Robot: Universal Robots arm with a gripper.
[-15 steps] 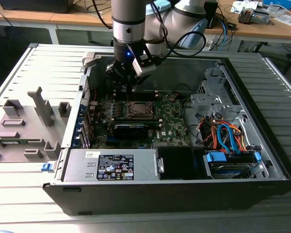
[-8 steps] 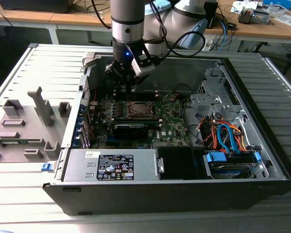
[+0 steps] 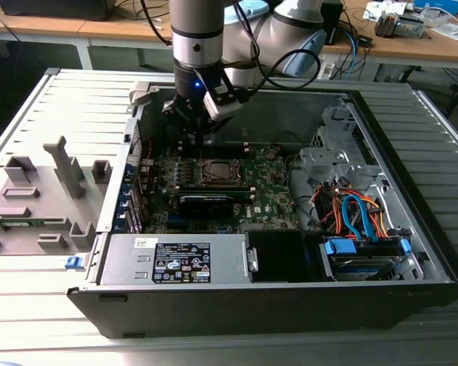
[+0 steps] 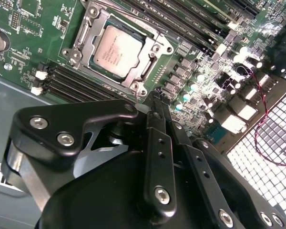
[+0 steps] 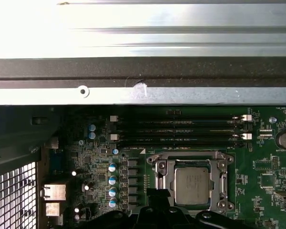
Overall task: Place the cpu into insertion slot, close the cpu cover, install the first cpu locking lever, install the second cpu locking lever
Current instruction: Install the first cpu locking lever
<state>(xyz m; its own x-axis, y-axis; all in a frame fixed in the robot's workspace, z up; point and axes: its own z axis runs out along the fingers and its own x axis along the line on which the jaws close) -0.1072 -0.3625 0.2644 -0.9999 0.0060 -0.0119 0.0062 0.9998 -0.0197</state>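
cpu: the cpu [image 4: 117, 46] lies flat and square in its seat, silver-grey top upward; also seen in the first wrist view [image 5: 192, 185]. It sits just beyond the tips of the hand, apart from them.
insertion slot: the insertion slot [image 4: 148, 75] surrounds the chip on all four sides; its pin field is hidden beneath the chip.
cpu cover: the cpu cover [image 4: 97, 16] lies down flat over the socket, its cut-out centre framing the chip top. In the first wrist view the frame [image 5: 158, 175] shows screws at its corners.
locking levers: whether they are latched cannot be told.
hand: the hand [image 4: 156, 99] hangs low over the motherboard, tips drawn together to a narrow point with nothing between them; it grips nothing and touches neither chip nor cover. In the exterior view the hand [image 3: 195, 136] stands just beside the socket, toward the case's back wall.
motherboard: green motherboard [image 4: 33, 28] carries the socket; black memory slots [image 4: 74, 83] run between the socket and the hand.
case: open computer case [image 3: 412, 229] lies on its side on the bench [image 3: 30, 114], the hand inside it.
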